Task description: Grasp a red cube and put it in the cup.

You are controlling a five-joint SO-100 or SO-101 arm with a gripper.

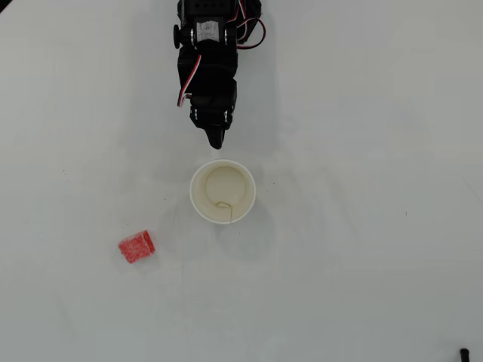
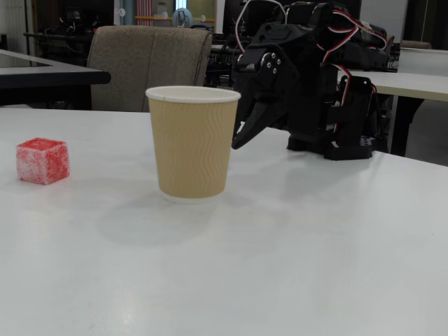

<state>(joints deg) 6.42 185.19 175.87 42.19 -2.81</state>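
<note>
In the overhead view we found the red cube (image 1: pixel 136 246) resting on the white table (image 1: pixel 362 264) at lower left of the frame, well apart from the cup (image 1: pixel 198 197), which stood upright near the centre. In the fixed view the red cube (image 2: pixel 43 160) sat at the left edge and the cup (image 2: pixel 192 143) showed a tan ribbed wall with a white rim. We noted the black gripper (image 1: pixel 217 141) at top centre, just above the cup, its fingers drawn together and holding nothing. A padded chair (image 2: pixel 150 66) stood behind the table.
</note>
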